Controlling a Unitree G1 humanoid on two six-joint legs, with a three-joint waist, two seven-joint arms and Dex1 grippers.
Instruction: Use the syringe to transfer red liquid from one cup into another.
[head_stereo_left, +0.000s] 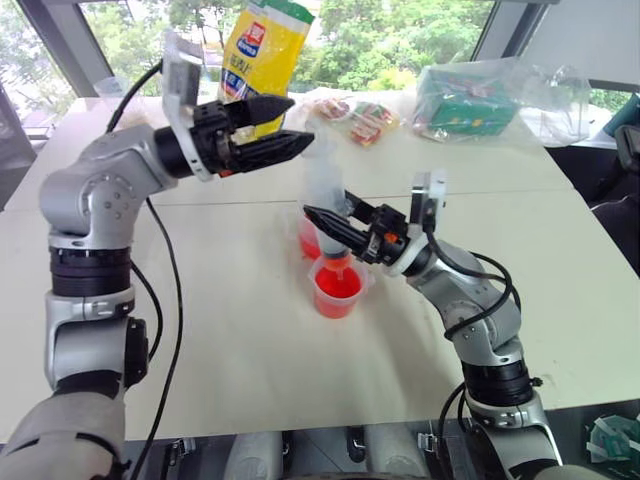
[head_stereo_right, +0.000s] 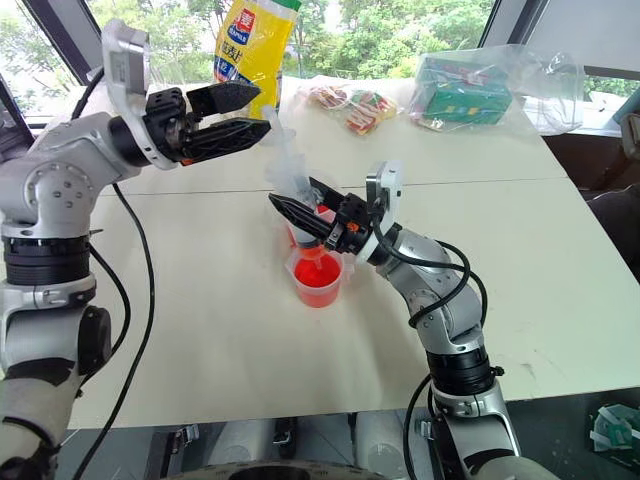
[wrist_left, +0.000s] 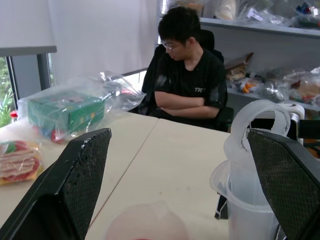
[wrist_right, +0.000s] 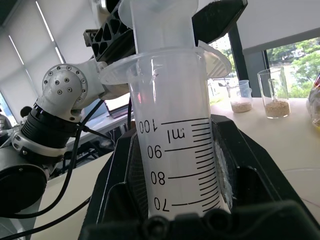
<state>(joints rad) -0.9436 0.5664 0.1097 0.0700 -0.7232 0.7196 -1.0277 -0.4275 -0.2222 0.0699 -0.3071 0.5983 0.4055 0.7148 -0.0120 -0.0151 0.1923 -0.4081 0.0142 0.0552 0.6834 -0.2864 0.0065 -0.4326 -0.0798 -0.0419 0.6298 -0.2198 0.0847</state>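
Risk: left gripper (head_stereo_left: 268, 128), jaws spread at the plunger top, may knock the syringe (head_stereo_left: 326, 205) askew and spill red liquid (head_stereo_left: 337, 293). Right gripper (head_stereo_left: 335, 230) pinches the barrel upright over the near cup (head_stereo_left: 337, 287), mid-table (head_stereo_left: 230, 340). Left forearm level, reaching rightward.

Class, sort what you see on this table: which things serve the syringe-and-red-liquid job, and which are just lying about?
Belongs to the job:
- syringe, clamped in the right gripper
- near cup holding red liquid
- far cup
- left gripper, open above the syringe

Just lying about:
- yellow bag
- snack packets
- green box in clear plastic
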